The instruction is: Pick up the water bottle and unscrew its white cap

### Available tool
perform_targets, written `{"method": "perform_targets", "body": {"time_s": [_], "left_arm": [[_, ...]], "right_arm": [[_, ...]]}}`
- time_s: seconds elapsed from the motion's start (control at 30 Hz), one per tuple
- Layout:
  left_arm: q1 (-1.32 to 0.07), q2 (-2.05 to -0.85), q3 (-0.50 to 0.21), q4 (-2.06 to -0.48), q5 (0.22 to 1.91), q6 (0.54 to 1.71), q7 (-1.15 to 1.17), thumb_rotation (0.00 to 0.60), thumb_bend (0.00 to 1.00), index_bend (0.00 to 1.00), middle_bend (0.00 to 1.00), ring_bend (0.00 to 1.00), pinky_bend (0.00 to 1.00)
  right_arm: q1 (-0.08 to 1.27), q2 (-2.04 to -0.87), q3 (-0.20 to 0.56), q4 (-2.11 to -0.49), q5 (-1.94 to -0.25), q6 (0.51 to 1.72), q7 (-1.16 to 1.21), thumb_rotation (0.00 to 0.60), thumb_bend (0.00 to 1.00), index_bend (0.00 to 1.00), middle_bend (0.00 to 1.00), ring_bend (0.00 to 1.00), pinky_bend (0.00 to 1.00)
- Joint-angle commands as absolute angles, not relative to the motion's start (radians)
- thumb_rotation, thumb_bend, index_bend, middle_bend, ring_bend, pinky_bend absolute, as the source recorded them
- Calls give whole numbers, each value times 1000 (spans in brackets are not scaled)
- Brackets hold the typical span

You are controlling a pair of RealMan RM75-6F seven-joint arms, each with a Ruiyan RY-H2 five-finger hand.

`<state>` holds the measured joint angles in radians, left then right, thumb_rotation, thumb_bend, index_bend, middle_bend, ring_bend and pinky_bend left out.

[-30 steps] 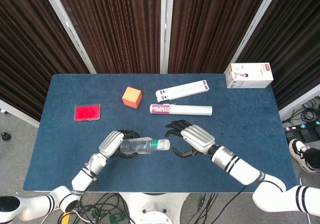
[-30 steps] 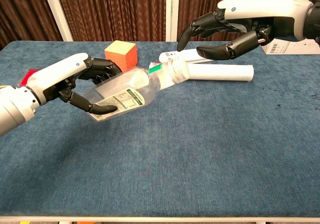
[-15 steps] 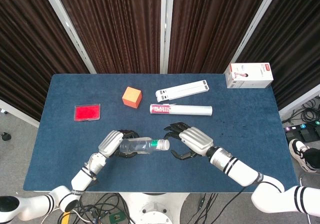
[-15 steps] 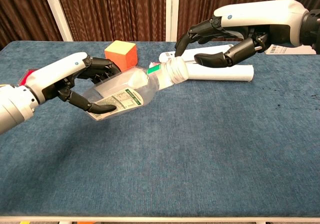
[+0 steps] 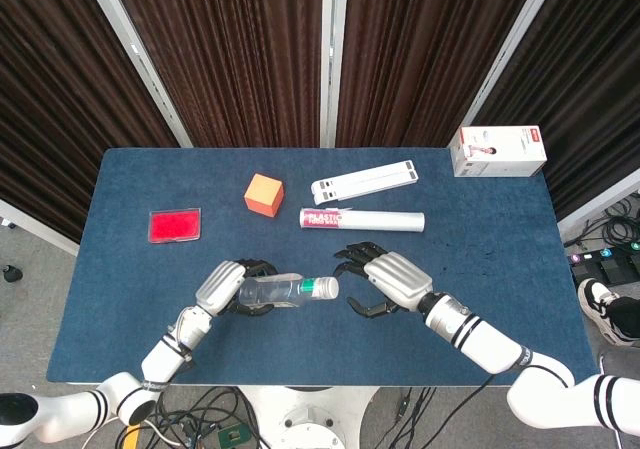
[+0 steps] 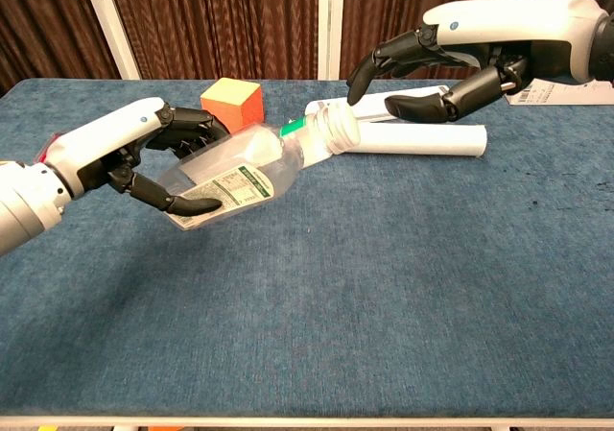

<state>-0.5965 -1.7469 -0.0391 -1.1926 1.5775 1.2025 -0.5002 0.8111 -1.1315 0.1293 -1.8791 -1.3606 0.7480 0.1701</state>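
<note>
Our left hand (image 6: 134,157) wraps the body of the water bottle (image 6: 245,177) and holds it tilted above the desk (image 6: 384,287), neck toward the right hand (image 6: 436,66). That hand hangs spread beside the white cap (image 6: 334,127), holding nothing. The clear plastic looks thin and probably dents easily – we should take the ribbed cap only. Whether water is inside, we cannot tell – fingers hide the base.

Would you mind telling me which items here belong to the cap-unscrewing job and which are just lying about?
Job: water bottle, held by left hand; white cap; right hand, open beside cap.

Lying about: orange cube, red card, plastic wrap roll, white flat box, white carton.
</note>
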Motion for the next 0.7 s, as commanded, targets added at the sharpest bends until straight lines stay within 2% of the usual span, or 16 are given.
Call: {"method": "perform_targets", "body": {"time_s": [0.03,0.7], "left_arm": [[-598,-1746,-39,-1193,1577,1200,-499,600,373,514,556,427,466],[-596,-1753,-34,-1185,1573,1192,-497,600,373,515,556,427,467]], "right_arm": [[812,-1131,128,-1880,-1360,746,169,339,429,260,87,0,0],[813,-1127,130,-1898,-1394,757,187,337,434,261,87,0,0]]}}
